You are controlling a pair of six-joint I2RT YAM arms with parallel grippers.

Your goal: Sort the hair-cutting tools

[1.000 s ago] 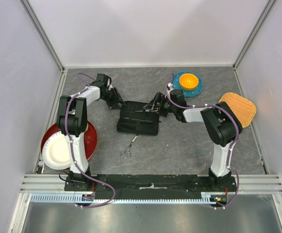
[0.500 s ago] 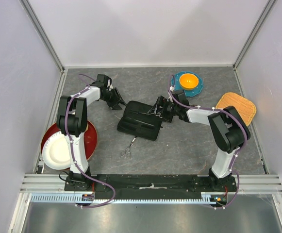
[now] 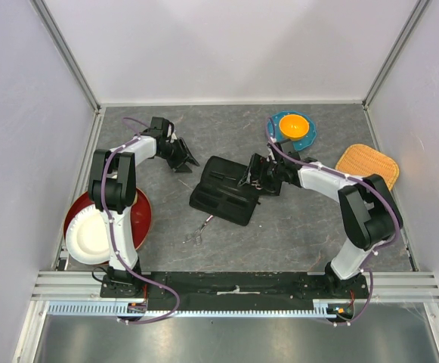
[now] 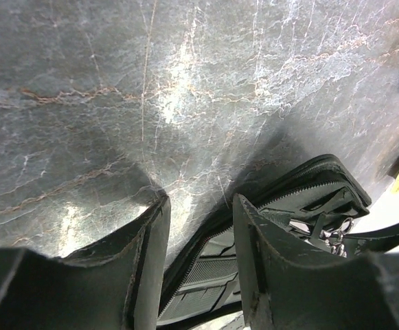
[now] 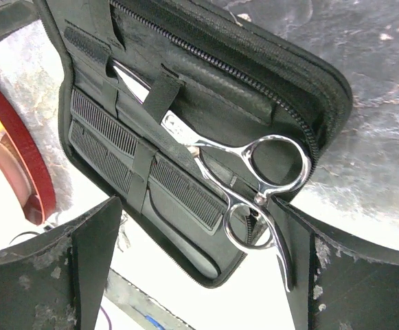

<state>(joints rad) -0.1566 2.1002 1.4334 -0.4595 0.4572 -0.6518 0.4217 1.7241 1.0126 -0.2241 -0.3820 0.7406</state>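
The black folding case point(image 3: 223, 198) lies open mid-table, turned at an angle. In the right wrist view one pair of silver scissors point(image 5: 254, 182) sits strapped inside the case point(image 5: 254, 89), loops toward me, with two black combs point(image 5: 141, 161) under straps beside it. A second pair of scissors point(image 3: 198, 231) lies loose on the table just in front of the case. My right gripper point(image 3: 251, 175) is open over the case's right end point(image 5: 198, 206), its right finger against the scissors' tang. My left gripper point(image 3: 186, 160) is open and empty point(image 4: 199, 206), just left of the case point(image 4: 309, 199).
A red bowl holding a white plate point(image 3: 106, 219) sits at the left edge, and its rim shows in the right wrist view point(image 5: 27, 172). A blue plate with an orange bowl point(image 3: 293, 128) stands at the back right. An orange woven mat point(image 3: 368, 168) lies at far right.
The case has slid and turned toward the front right with my right gripper on it, and the right elbow swung right. The left gripper stayed almost still, now apart from the case.
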